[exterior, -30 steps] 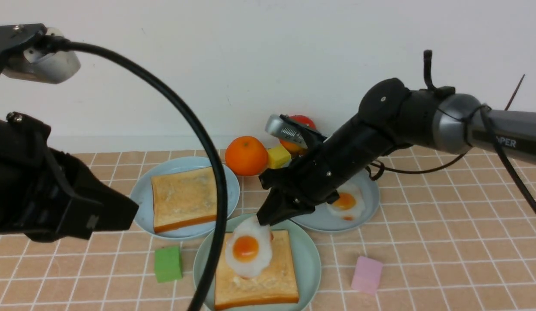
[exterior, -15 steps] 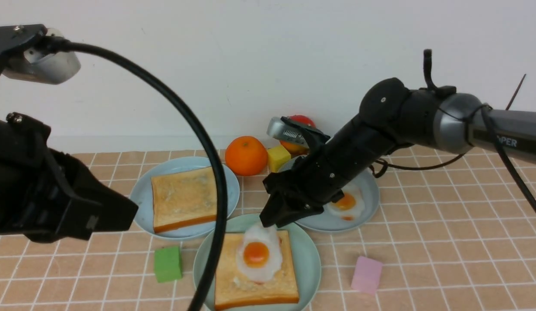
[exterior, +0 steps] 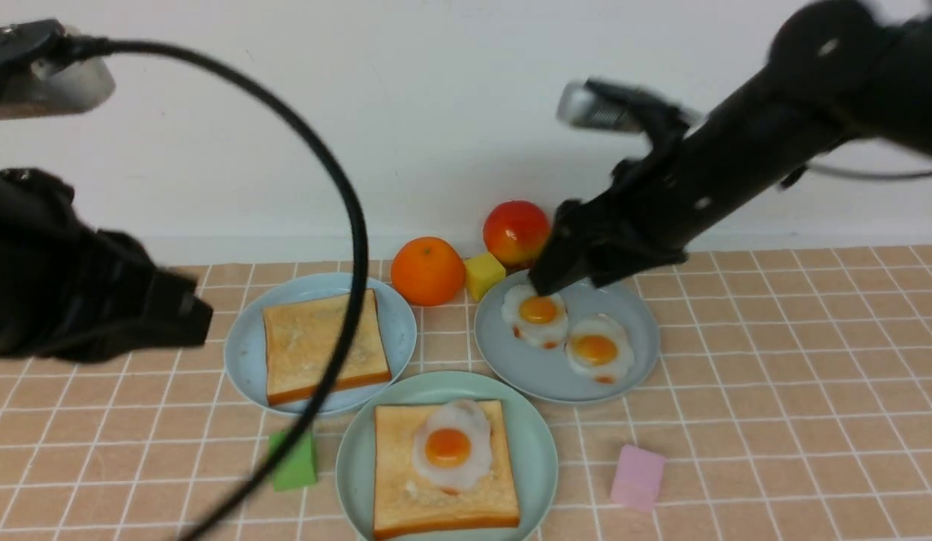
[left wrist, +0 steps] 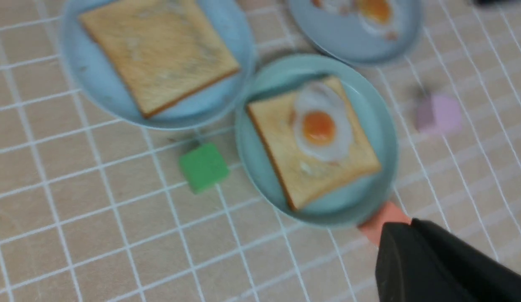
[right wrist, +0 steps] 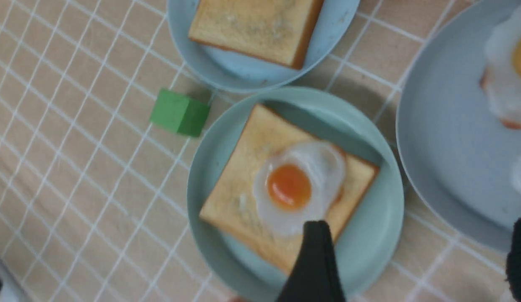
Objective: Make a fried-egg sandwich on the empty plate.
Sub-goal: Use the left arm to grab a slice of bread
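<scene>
Above the tiled cloth (exterior: 773, 421), right gripper (right wrist: 417, 224) wide open, empty.

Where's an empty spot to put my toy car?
The biggest bare patch is the cloth right of the two-egg plate and the pink cube. There's also room left of the green cube. The middle is crowded: the mint plate, the blue toast plate and the two-egg plate nearly touch, with the orange behind.

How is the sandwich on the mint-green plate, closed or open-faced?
Open-faced. The fried egg lies uncovered on one toast on the mint-green plate; the second toast sits on the blue plate.
</scene>
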